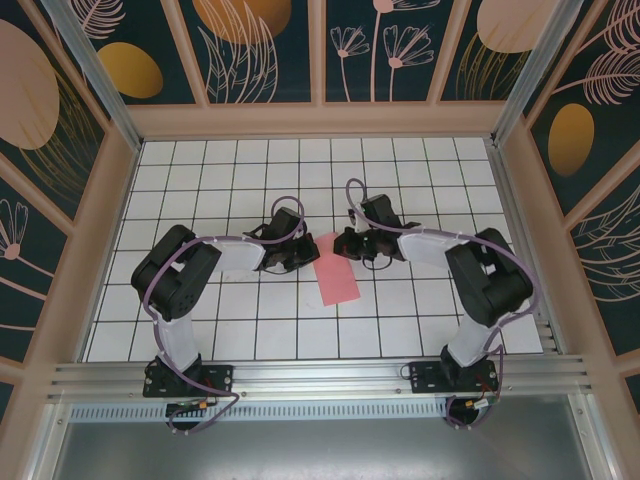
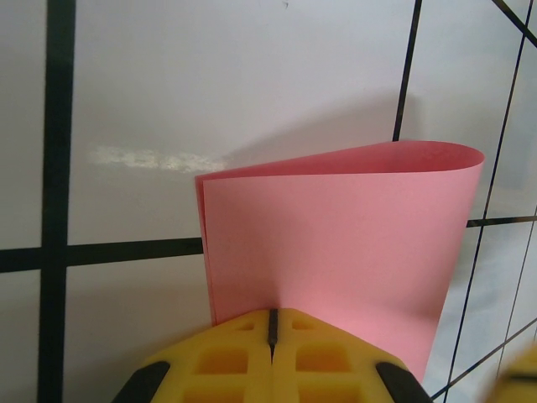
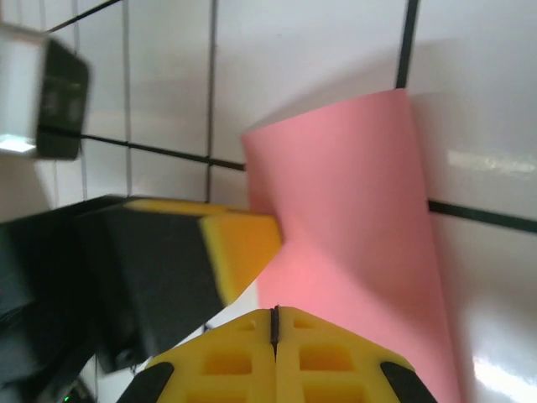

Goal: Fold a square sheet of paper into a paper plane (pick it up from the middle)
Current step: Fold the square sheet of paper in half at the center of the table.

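LIGHT bright, even, from overhead across the white tiled table (image 1: 200, 310) | SHADOW soft grey patch on the tiles beyond the square sheet of paper (image 2: 336, 243) in both wrist views | GLARE pale streaks on tiles there | FOCUS overhead view sharp; right wrist view's left edge blurred

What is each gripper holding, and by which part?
Both pinch the folded pink sheet of paper at its far end: left gripper from the left, right gripper from the right.
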You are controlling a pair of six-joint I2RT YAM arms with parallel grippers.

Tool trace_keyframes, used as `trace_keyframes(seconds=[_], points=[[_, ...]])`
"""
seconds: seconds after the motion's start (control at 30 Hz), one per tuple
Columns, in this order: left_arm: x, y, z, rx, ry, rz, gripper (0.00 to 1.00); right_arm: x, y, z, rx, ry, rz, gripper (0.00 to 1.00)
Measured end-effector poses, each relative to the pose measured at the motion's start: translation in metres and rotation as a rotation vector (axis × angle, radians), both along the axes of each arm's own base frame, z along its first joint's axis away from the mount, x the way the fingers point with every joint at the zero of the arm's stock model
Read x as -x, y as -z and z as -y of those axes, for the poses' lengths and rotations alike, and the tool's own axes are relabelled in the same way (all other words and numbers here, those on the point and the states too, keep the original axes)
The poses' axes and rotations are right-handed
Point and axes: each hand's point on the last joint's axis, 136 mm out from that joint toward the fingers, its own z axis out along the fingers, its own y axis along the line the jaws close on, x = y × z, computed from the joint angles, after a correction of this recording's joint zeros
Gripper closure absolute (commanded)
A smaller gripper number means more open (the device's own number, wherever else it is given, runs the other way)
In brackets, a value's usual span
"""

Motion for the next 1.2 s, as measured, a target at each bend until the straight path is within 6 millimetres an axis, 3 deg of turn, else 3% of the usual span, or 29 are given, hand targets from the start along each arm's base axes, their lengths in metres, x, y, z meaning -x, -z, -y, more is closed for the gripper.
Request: trace_keyframes(seconds=[0.3, 0.5, 0.83, 1.03, 1.2], points=[[0.0, 0.0, 0.0, 0.0, 0.0, 0.0, 0.95, -0.018, 0.022, -0.007, -0.004, 0.026, -0.018, 1.0], [0.0, 0.001, 0.0, -0.001, 0.0, -0.001, 0.95, -0.03, 0.034, 0.017, 0.013, 0.097, -0.019, 1.0], [-0.001, 0.0, 0.001, 0.005, 0.001, 0.007, 0.95, -0.037, 0.027, 0.029, -0.001, 0.125, -0.003, 1.0], [-0.001, 0.0, 0.001, 0.005, 0.001, 0.007, 0.96, -0.039, 0.007, 0.012, -0.021, 0.092, 0.045, 1.0], [-0.001, 0.0, 0.001, 0.005, 0.001, 0.007, 0.96, -0.041, 0.016, -0.002, -0.015, 0.065, 0.033, 1.0]])
